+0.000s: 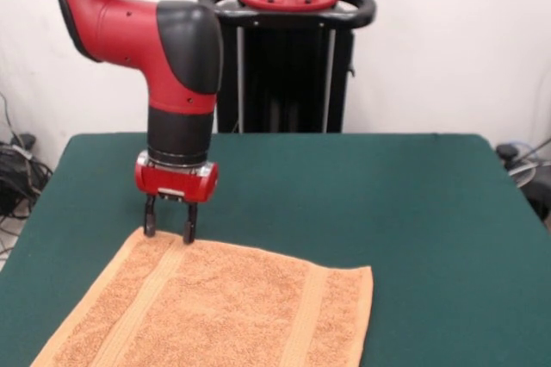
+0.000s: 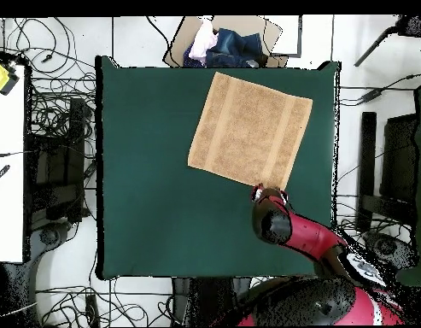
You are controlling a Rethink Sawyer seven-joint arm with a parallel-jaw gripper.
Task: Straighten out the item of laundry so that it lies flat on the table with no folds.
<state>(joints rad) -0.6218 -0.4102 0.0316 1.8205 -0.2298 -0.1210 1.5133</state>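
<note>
Terry towel [image 1: 224, 315] flat; open gripper [image 1: 170, 231] at far corner; risks snagging, refolding edge on table [image 1: 413, 212]

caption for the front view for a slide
Sawyer gripper, jaws open, poised over the far corner of a flat orange towel on the green table.

Arm bent downward, pincer [image 1: 170, 231] vertical — fingers parted

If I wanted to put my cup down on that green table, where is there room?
Most of the table is bare: the wide green stretch beside the towel, away from the gripper. It is crowded only at the towel's corner, where the gripper hangs.
</note>
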